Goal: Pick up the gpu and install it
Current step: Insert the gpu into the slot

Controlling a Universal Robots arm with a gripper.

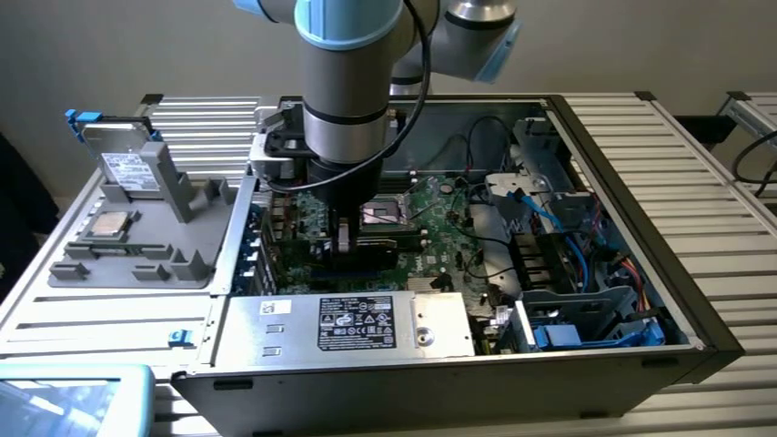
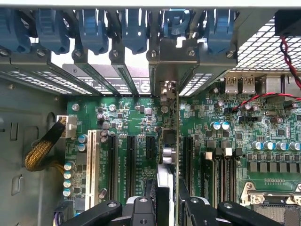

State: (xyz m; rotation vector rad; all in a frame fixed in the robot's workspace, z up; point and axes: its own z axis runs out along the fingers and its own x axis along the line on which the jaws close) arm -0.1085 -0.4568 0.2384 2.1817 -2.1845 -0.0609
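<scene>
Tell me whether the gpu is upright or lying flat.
Upright: the gpu stands on edge over the motherboard, held in the pincer, its bracket at the rear slots.

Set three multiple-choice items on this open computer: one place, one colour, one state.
1. Where is the hard drive?
A. In the grey holder outside the case
B. On the motherboard
C. In the pincer

2. What colour are the clips above the rear slots?
A. Red
B. Blue
C. Yellow

3. What is the pincer doing?
A. Open over the holder
B. Shut on a cable
C. Shut on the gpu

Answers: 1 A, it stands upright in the holder at the exterior view's left. 2 B, blue in the wrist view. 3 C, the card sits edge-on between its fingers, over the motherboard.
</scene>
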